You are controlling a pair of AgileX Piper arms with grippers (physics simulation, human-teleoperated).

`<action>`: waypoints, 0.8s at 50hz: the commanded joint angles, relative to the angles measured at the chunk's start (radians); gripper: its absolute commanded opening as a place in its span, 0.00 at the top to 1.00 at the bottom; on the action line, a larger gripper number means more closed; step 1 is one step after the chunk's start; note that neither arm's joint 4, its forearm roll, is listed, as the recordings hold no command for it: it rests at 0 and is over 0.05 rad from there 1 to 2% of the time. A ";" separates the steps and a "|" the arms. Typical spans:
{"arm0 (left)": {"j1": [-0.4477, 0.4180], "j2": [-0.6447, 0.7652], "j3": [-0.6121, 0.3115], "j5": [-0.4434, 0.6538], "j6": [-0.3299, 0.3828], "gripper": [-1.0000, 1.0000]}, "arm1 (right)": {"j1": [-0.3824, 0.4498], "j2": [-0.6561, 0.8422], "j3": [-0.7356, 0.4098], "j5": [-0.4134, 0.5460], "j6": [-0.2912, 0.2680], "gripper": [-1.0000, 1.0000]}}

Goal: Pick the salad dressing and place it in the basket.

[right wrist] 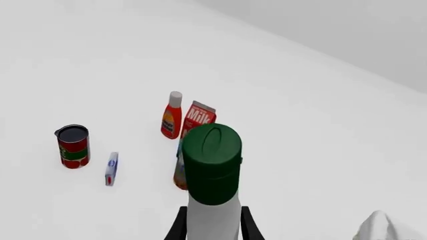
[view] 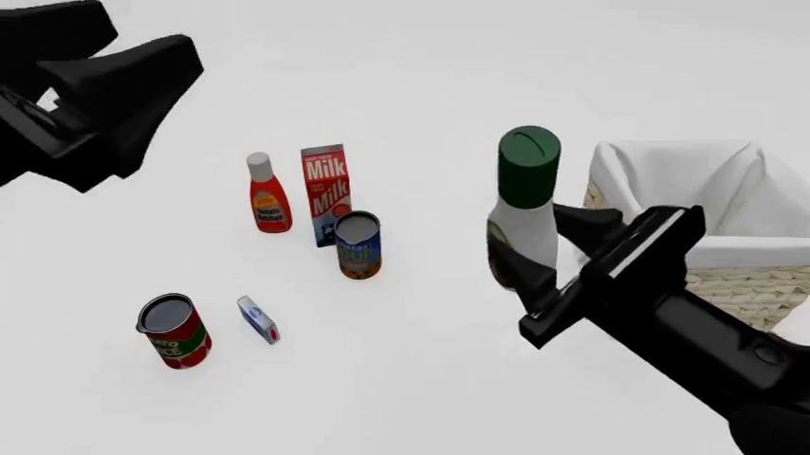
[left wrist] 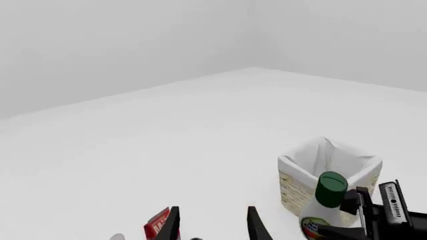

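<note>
The salad dressing point(view: 526, 204), a white bottle with a dark green cap, is held upright above the table with my right gripper point(view: 524, 277) shut around its lower body. It hangs just left of the basket point(view: 724, 252), a wicker square with white cloth lining, and is outside it. The right wrist view looks down on the green cap point(right wrist: 212, 162) beyond the fingertips point(right wrist: 179, 226). In the left wrist view the bottle point(left wrist: 328, 192) shows in front of the basket point(left wrist: 312, 161). My left gripper point(view: 117, 87) hovers high at the far left, open and holding nothing point(left wrist: 212, 225).
On the table to the left stand a red ketchup bottle point(view: 267, 194), a milk carton point(view: 326, 192), an open can point(view: 358, 245), a red tomato can point(view: 174, 330) and a small blue-and-white box point(view: 258, 319).
</note>
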 commanded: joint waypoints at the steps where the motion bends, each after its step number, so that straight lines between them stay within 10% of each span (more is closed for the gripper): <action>1: 0.101 -0.141 0.220 -0.087 -0.017 0.00 | -0.019 -0.038 -0.016 0.002 0.035 1.00; 40: 0.350 -0.568 0.786 -0.258 -0.024 0.00 | -0.227 -0.157 -0.117 0.053 0.057 1.00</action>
